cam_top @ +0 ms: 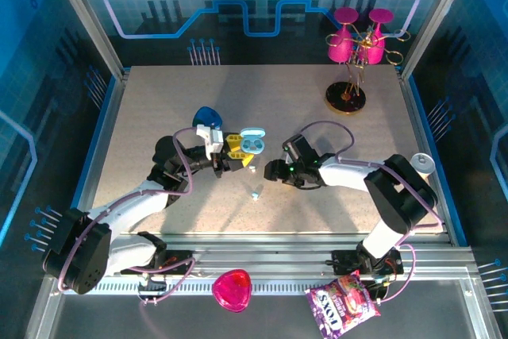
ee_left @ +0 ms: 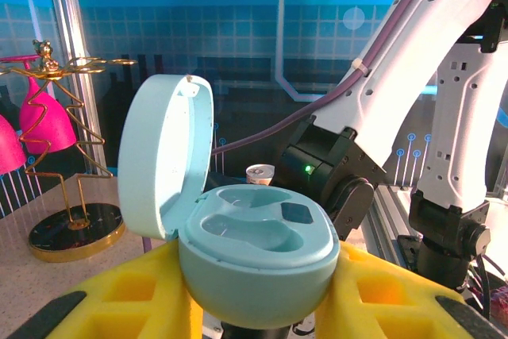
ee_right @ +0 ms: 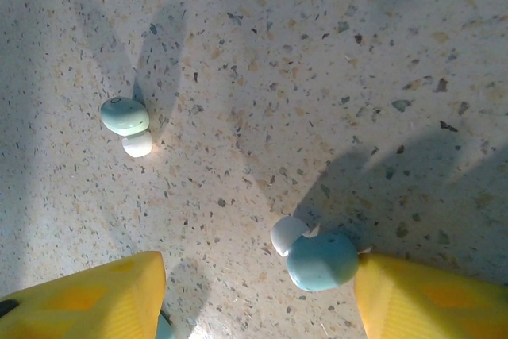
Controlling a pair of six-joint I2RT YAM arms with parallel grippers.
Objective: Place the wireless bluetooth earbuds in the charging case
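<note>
L fingers (ee_left: pixel 135 295) are pinching the open charging case (ee_left: pixel 254 252), lid tilting up. R fingers (ee_right: pixel 87 299) are hanging spread over the bench (ee_right: pixel 333 61). One earbud (ee_right: pixel 321 260) is touching a finger's inner edge, w/ other earbud (ee_right: pixel 125 117) lying well apart.

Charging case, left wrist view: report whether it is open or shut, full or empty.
Open and empty: the lid of the charging case stands hinged up, and both moulded wells hold no earbuds.
</note>
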